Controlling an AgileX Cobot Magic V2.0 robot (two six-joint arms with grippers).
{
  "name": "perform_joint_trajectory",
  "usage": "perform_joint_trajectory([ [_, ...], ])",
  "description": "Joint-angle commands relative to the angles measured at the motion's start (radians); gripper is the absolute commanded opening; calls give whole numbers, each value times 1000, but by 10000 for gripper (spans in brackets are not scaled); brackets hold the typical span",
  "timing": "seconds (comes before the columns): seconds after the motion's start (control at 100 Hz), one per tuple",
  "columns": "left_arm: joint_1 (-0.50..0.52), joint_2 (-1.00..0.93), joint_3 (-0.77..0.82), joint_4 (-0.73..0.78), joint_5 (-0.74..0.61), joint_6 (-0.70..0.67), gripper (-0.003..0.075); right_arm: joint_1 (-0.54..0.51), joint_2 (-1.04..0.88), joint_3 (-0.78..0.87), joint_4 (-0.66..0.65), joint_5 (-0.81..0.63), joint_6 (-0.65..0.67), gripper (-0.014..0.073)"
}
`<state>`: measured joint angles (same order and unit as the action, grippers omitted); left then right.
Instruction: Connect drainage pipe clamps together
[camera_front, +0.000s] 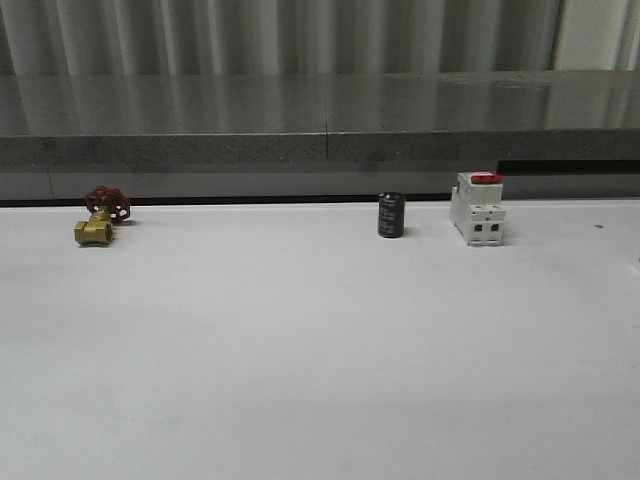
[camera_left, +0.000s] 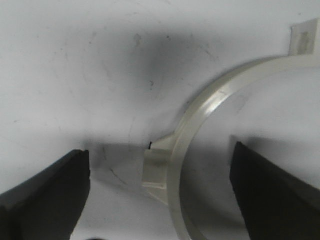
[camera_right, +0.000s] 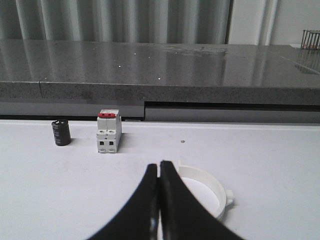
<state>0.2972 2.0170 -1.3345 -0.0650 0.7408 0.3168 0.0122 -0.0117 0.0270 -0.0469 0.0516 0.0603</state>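
Black claw (camera_left: 160, 195) fingers straddle smooth white plastic half-ring (camera_left: 200, 125).

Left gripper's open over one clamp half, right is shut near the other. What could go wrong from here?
1. The left gripper straddles the clamp half at its outer lug; closing there may pinch the lug rather than the band, so the piece could twist or slip.
2. The right gripper is shut in front of the other clamp half; lowering without opening would likely shove it.
3. The breaker and capacitor stand beyond; a pushed half might hit them.
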Motion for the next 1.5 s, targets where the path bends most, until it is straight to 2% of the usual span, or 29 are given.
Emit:
perform_joint_trajectory([
  [0.0,3,-47,-25,-16,-29,2,566,-6,-18,-17,0,-82,-1,-68],
  [0.17,3,-47,-25,-16,-37,2,562,-6,-18,-17,0,-82,-1,-68],
  [0.24,3,-47,-25,-16,-37,2,518,-6,-18,-17,0,-82,-1,-68],
  [0.34,3,-47,-25,-16,-37,2,361,-6,-18,-17,0,-82,-1,-68],
  [0.46,3,-47,-25,-16,-37,2,115,-6,-18,-17,0,-82,-1,-68],
  [0.53,3,-47,-25,-16,-37,2,4,-6,-18,-17,0,-82,-1,-68],
  [0.56,3,-47,-25,-16,-35,2,-20,-6,-18,-17,0,-82,-1,-68],
  [0.77,-3,-66,-25,-49,-11,2,-21,-6,-18,-17,0,-82,-1,-68],
  [0.96,-73,-166,-21,-126,55,-21,-20,-6,-18,-17,0,-82,-1,-68],
  [1.21,-315,-320,39,-105,55,-273,-20,-6,-18,-17,0,-82,-1,-68],
  [1.49,-641,-297,44,35,20,-577,-20,-6,-18,-17,0,-82,-1,-68],
])
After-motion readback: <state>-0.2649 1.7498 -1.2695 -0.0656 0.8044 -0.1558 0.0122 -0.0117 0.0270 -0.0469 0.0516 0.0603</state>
